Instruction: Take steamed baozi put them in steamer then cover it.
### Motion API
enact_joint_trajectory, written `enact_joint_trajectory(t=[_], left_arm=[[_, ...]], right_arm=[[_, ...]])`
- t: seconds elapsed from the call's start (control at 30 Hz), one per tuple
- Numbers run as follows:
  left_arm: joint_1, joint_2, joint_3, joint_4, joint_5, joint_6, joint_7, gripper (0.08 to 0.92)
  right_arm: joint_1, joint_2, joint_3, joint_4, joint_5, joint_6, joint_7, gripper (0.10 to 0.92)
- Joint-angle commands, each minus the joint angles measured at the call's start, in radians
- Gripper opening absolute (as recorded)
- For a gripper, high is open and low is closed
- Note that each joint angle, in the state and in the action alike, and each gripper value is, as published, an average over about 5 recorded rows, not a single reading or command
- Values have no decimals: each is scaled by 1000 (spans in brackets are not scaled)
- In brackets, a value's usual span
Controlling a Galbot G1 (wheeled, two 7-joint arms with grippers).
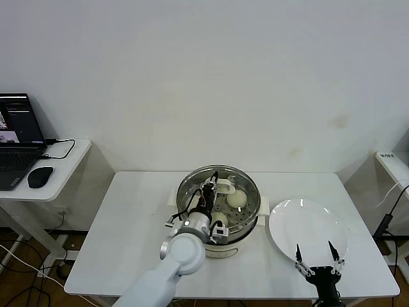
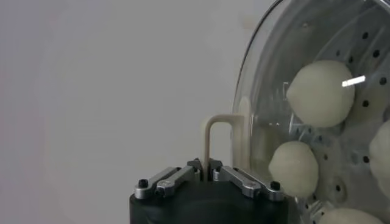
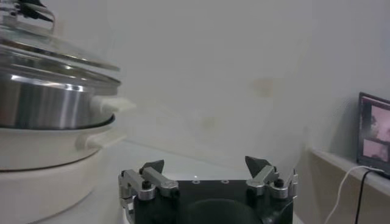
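The steamer (image 1: 192, 185) is a shiny steel basket on a cream-white cooker base (image 1: 220, 246) at the table's middle. The clear glass cover (image 1: 246, 182) lies over it, slightly tilted. My left gripper (image 1: 208, 192) is shut on the cover's cream handle (image 2: 216, 125); in the left wrist view my left gripper (image 2: 206, 165) pinches the handle's thin leg. Several cream-white baozi (image 2: 321, 92) lie on the perforated floor under the glass, two showing in the head view (image 1: 237, 199). My right gripper (image 1: 316, 256) is open and empty at the table's front right. The right wrist view shows the steamer (image 3: 42, 100) and cover (image 3: 55, 52).
An empty white plate (image 1: 308, 225) lies right of the steamer, just beyond my right gripper. A side table at the left holds a laptop (image 1: 16, 137) and a mouse (image 1: 39, 176). A small shelf stands at the far right (image 1: 390, 160).
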Motion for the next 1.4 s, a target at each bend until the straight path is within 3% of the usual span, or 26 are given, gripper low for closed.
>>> enact_joint_trajectory(t=[0.03, 0.83, 1.1, 1.4], left_arm=[[12, -24, 0, 27, 29, -7, -6, 145], [43, -36, -22, 19, 39, -31, -35, 170], [125, 16, -40, -127, -4, -28, -40, 392], [381, 152, -194, -430, -359, -66, -145, 652]], right_arm=[[1, 0, -5, -4, -2, 2, 0, 823], [2, 0, -16, -11, -8, 6, -1, 823], [0, 0, -18, -9, -11, 7, -2, 823], [-5, -3, -19, -9, -4, 12, -1, 823]])
